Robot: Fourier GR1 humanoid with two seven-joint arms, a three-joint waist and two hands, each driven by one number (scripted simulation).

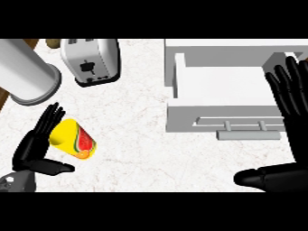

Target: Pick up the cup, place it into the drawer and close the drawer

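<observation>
Standing upright on the counter (149, 149), toward the near-left: the yellow cup (73, 140), fruit-printed side facing toward the open middle. Flanking it on its left side, the left hand (37, 143), fingers (49, 118) stretched straight and open, thumb jutting out just below the cup, nothing gripped yet. Sitting well apart on the right, the drawer (223, 99), pulled open, handle facing near. Resting over the drawer's right edge, the right hand (296, 135), fingers spread straight, holding nothing. Judging the left hand far nearer. Standing behind the cup, a toaster (89, 61) and a white cylinder (19, 72), leaving bare counter between cup and drawer for carrying across.
</observation>
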